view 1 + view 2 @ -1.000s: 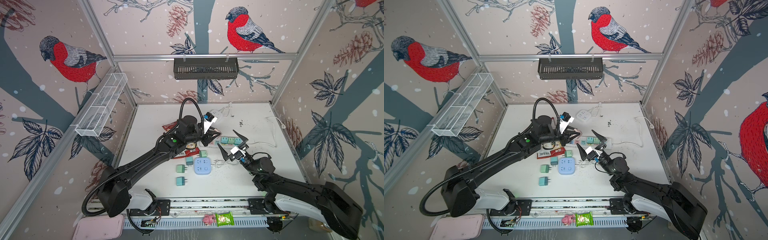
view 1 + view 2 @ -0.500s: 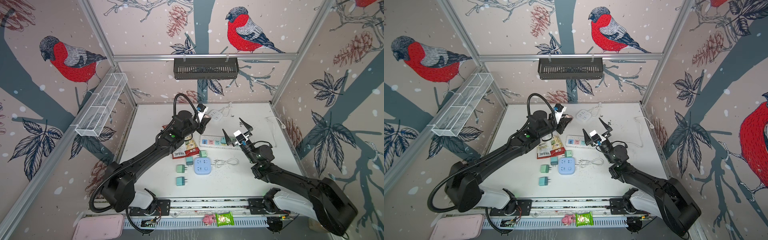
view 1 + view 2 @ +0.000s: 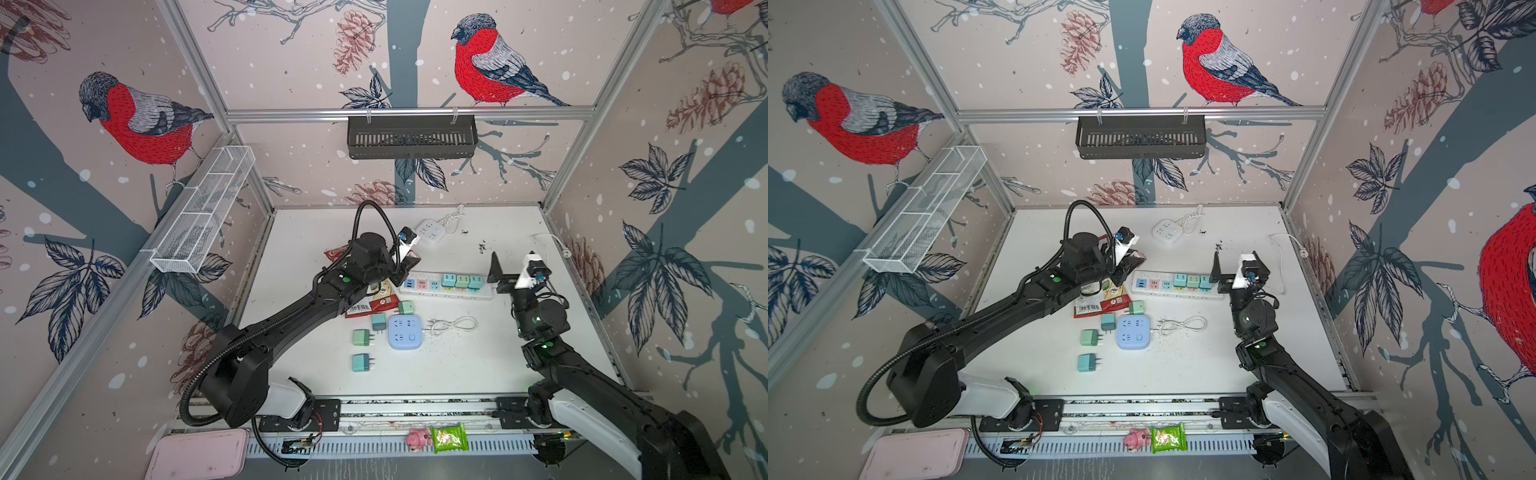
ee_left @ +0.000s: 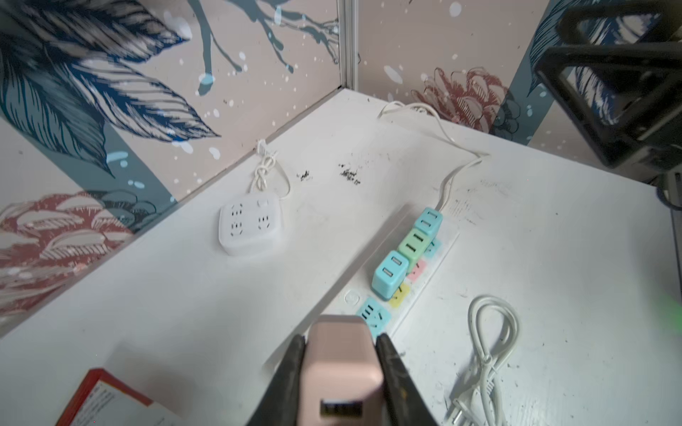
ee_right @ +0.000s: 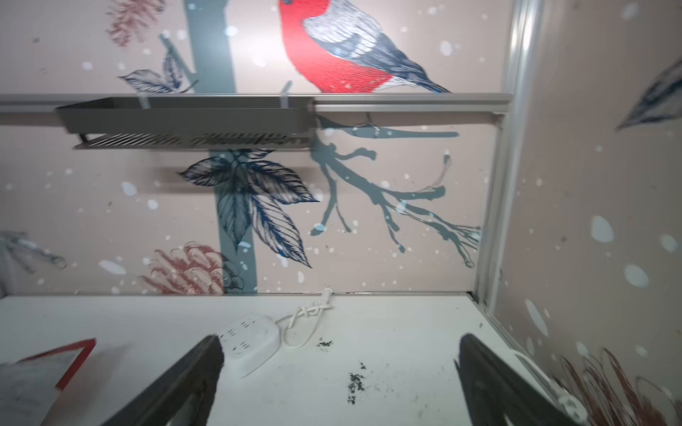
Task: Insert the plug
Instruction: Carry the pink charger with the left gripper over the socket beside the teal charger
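A pink plug (image 4: pixel 341 363) is clamped between the black fingers of my left gripper (image 4: pixel 340 339), which is shut on it. It hovers over the near end of the white power strip (image 4: pixel 443 245), just short of a free blue socket (image 4: pixel 372 317). Three plugs stand in the strip: blue (image 4: pixel 389 274), green (image 4: pixel 415 245) and blue (image 4: pixel 428 221). In both top views the left gripper (image 3: pixel 409 262) (image 3: pixel 1136 262) is at the left end of the strip (image 3: pixel 449 294) (image 3: pixel 1177 293). My right gripper (image 3: pixel 513 270) (image 5: pixel 340 341) stands open and empty, raised at the strip's right end.
A white square socket block (image 3: pixel 432 230) lies at the back. A blue one (image 3: pixel 405 331) with its coiled white cable (image 3: pixel 453 325) lies in front of the strip. Several loose green and blue plugs (image 3: pixel 361 337) and a red snack packet (image 3: pixel 370 305) lie near the left arm.
The right gripper has drawn away from the middle of the strip to its right end, still open. The left gripper swung back, then returned to the strip's left end with the plug.
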You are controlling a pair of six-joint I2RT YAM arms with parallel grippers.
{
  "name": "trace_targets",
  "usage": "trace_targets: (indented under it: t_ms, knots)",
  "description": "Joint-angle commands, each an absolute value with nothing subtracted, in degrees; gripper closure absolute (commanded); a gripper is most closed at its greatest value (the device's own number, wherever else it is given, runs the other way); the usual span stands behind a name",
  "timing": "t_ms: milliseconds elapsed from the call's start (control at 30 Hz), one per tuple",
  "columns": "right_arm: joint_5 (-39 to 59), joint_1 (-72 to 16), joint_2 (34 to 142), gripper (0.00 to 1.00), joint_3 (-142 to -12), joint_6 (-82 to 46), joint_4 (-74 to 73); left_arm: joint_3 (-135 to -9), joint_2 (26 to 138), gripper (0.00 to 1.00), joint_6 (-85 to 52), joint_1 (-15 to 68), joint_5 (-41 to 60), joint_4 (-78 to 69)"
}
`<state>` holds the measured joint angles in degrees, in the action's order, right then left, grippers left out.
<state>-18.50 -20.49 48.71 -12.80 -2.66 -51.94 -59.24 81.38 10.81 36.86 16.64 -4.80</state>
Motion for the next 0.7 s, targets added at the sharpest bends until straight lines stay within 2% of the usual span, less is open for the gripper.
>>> trace_targets:
  t_ms: [0, 133, 200, 367, 567, 667]
  knots:
    - [-17.57, -17.58, 48.89, 0.00, -11.47, -13.67, -45.82, -61.00, 84.18, 1.00, 16.14, 36.83, 19.15, 0.00]
    - [-19.10, -14.88, 50.81, 0.00, -12.47, -17.17, -42.77, -65.52, 90.14, 1.00, 23.99, 36.76, 21.65, 0.02]
    - [-20.38, -13.94, 52.05, 0.00, -11.51, -19.31, -43.44, -71.60, 94.34, 1.00, 28.39, 37.32, 22.21, 4.30]
    - [-20.93, -12.71, 53.56, 0.00, -10.13, -22.49, -43.26, -81.03, 100.86, 1.00, 37.95, 41.20, 17.51, 12.93]
    - [-18.79, -12.77, 45.47, 0.00, -6.17, -23.43, -41.41, -87.58, 105.81, 1.00, 39.97, 45.23, 11.77, 22.21]
    - [-16.59, -12.91, 39.14, 0.00, -3.92, -23.98, -38.65, -86.22, 107.49, 1.00, 39.83, 45.27, 7.55, 21.73]
